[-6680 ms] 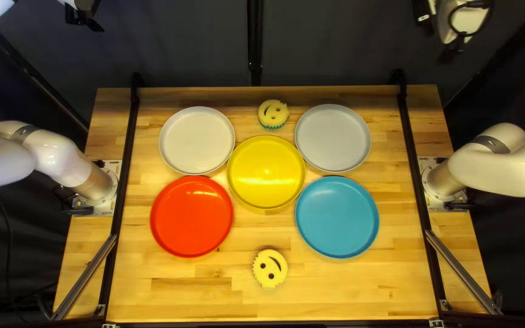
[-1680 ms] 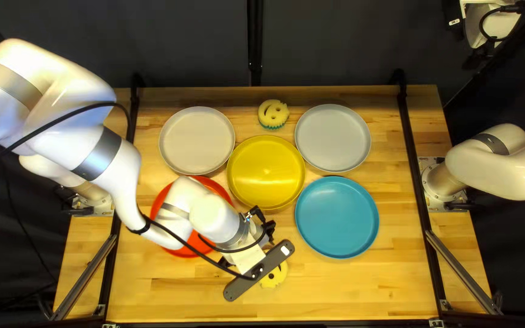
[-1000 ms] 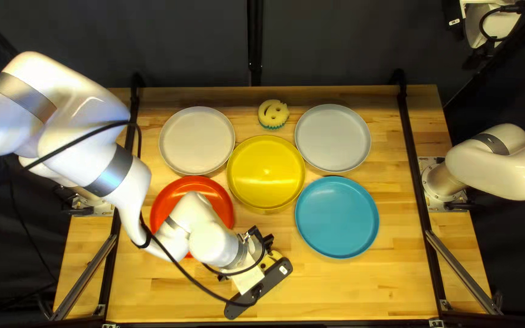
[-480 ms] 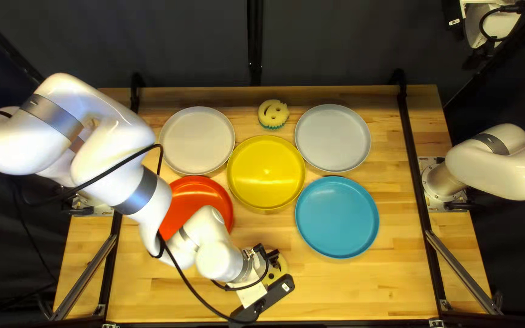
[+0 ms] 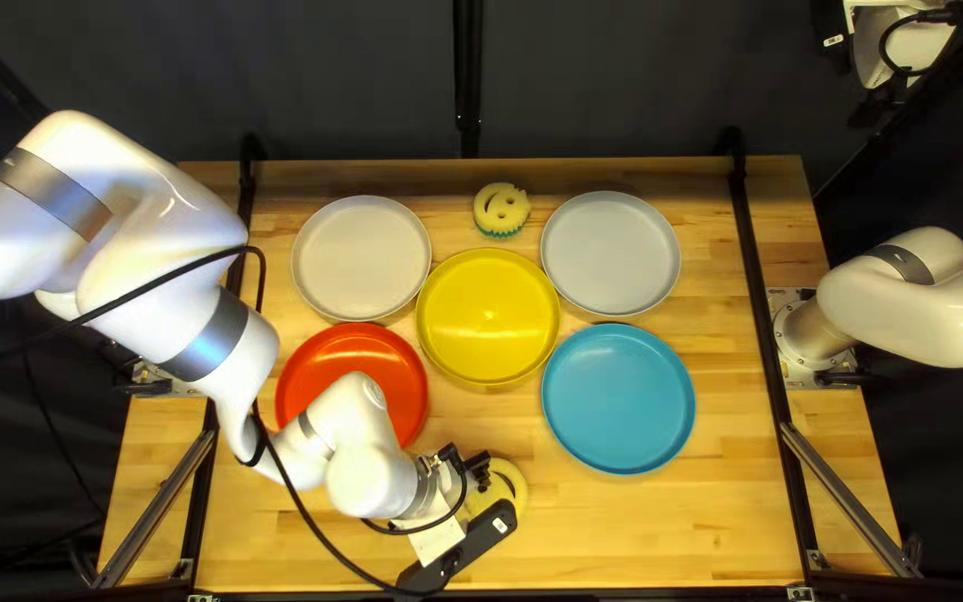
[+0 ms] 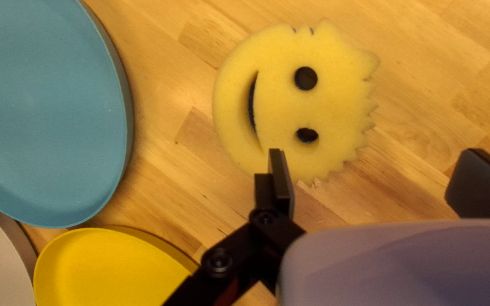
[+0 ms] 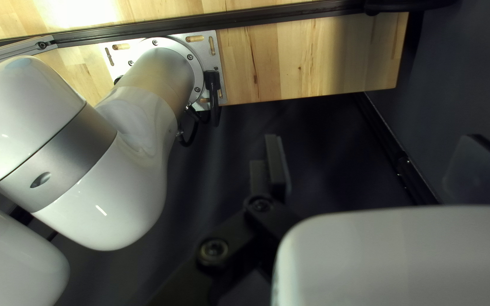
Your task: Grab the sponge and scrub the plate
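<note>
Left gripper: its fingers [image 6: 280, 184] stand wide apart with nothing between them; from here I'd call it released and lining up for the pick.
Near sponge: the yellow smiley sponge [image 6: 324, 107] lies on the table [image 5: 638, 535], ahead of that gripper, with its smile toward the blue plate [image 6: 46, 113] and its teeth facing away. One finger overlaps it in the wrist view; whether they touch, I can't tell.
Centring: the opening looks off to the toothed side, so I'd slide the gripper forward and toward the blue plate until the sponge sits midway.
Descent: go straight down, one finger past the smile edge, the other past the teeth; landing on the foam would squash or skid it.
Closing: squeeze gently but deep enough, I'd say, since soft foam gives and the toothed rim may slip. Keep the underside free for scrubbing.
Right gripper: off the table beside its own base, its fingers [image 7: 278, 167] apart and holding nothing.
Plates: five lie out, unscrubbed by this sponge as yet, I'd guess.
</note>
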You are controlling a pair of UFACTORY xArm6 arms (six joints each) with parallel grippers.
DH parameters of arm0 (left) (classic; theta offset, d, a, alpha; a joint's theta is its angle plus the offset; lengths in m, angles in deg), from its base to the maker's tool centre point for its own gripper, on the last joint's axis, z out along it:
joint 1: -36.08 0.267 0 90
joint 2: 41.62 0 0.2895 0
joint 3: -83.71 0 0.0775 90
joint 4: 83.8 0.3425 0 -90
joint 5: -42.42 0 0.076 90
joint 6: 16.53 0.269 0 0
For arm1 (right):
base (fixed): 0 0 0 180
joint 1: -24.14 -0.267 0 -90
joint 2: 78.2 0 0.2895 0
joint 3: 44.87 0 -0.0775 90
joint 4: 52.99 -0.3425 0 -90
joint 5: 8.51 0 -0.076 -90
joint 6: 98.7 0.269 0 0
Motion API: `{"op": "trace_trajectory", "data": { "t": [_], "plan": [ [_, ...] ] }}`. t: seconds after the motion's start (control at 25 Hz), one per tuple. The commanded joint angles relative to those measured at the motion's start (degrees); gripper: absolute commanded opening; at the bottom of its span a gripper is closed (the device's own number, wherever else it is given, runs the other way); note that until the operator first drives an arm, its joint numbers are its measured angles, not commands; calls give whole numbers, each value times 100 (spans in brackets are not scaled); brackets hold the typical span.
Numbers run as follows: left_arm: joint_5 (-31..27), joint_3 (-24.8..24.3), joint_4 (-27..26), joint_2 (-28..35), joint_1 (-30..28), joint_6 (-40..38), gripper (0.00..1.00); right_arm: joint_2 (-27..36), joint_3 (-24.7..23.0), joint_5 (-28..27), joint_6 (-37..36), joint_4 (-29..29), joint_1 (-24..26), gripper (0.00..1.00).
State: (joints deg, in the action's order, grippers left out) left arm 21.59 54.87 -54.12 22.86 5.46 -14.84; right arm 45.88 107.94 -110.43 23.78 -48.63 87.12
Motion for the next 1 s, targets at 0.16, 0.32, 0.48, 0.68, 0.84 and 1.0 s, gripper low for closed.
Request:
{"op": "trace_trajectory", "data": {
  "t": [0.16, 0.32, 0.48, 0.68, 0.84, 1.0],
  "plan": [
    [-12, -31, 289, 49, -11, -339, 100, 0, 0, 0, 0, 0, 0, 100],
    [-61, 86, 562, -30, -25, -609, 100, 0, 0, 0, 0, 0, 0, 100],
    [11, 156, 725, -152, -3, -700, 100, 0, 0, 0, 0, 0, 0, 100],
    [180, 105, 913, -200, 59, -788, 100, 0, 0, 0, 0, 0, 0, 100],
    [357, 78, 1021, -272, 136, -802, 100, 0, 0, 0, 0, 0, 0, 100],
    [433, 159, 1070, -382, 165, -780, 100, 0, 0, 0, 0, 0, 0, 100]
  ]
}}
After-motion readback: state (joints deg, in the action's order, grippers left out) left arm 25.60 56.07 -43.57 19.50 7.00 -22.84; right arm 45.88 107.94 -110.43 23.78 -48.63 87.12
